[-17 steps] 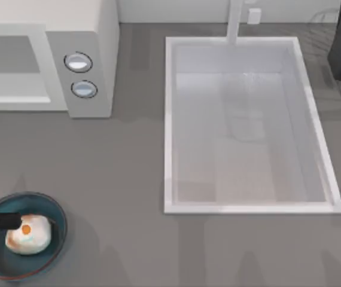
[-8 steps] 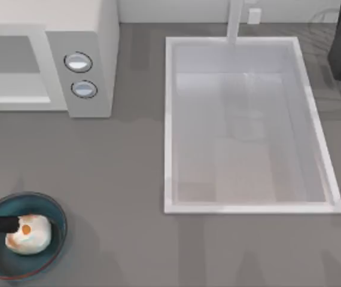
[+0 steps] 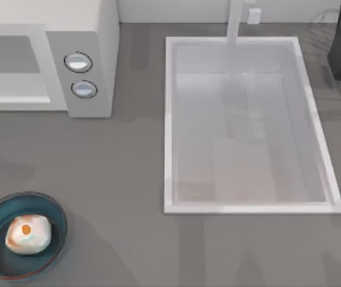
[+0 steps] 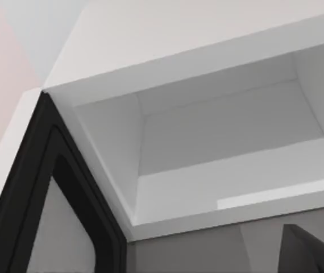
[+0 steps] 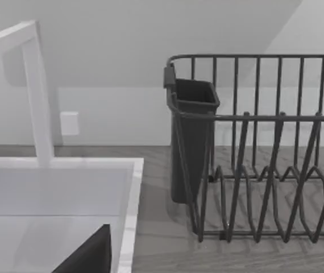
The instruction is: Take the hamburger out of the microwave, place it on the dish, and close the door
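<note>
- Gone from the top view is the dark bar of the left arm that lay across the dish half a second ago; the hamburger has not shifted and sits alone in the dish.
- It lies roughly at the dish's centre, orange spot up, with bare blue floor showing all round it.
- The dish sits at the desk's front-left corner, its left rim almost at the top view's left edge.
- Open grey desk stretches between the dish and the microwave at the back left, and rightward to the sink.
- The microwave's cavity is bare white inside, and its dark-framed door stands swung wide open in the left wrist view.
- A dark corner of the left tool shows in that view, near the microwave's front; whether its fingers are apart or together I cannot tell.
- The right arm is parked at the far right, near the sink's edge and a black wire dish rack with a cutlery cup; a dark piece of the right tool shows, its state unreadable.
</note>
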Controlling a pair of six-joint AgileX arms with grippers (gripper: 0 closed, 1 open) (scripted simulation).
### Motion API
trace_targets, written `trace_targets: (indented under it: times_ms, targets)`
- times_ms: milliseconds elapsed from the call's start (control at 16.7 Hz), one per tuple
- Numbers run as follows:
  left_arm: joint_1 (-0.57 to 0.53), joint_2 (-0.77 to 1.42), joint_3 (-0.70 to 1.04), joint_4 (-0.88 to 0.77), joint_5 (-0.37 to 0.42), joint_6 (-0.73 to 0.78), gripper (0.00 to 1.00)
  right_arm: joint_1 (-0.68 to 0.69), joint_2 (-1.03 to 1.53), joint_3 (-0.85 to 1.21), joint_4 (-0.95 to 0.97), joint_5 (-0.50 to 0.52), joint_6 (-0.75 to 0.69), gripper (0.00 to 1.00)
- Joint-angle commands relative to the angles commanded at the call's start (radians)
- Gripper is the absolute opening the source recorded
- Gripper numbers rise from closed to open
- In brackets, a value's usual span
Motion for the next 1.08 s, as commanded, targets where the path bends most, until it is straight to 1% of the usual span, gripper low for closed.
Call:
trace_targets:
  times_ms: [300,540,660,780,900,1080]
  targets:
    - [0.374,0.507,0.401,-0.199,0.265,0.258,0.00,0.000,0.000,0.000,0.000,0.000,0.000,1.00]
    - [0.620,0.893,0.675,-0.366,0.427,0.423,0.00,0.000,0.000,0.000,0.000,0.000,0.000,1.00]
    - [0.716,1.044,0.784,-0.442,0.486,0.484,0.00,0.000,0.000,0.000,0.000,0.000,0.000,1.00]
    - [0.790,1.154,0.869,-0.508,0.529,0.531,0.00,0.000,0.000,0.000,0.000,0.000,0.000,1.00]
    - [0.840,1.223,0.926,-0.559,0.557,0.563,0.00,0.000,0.000,0.000,0.000,0.000,0.000,1.00]
    - [0.872,1.260,0.963,-0.601,0.576,0.586,0.00,0.000,0.000,0.000,0.000,0.000,0.000,1.00]
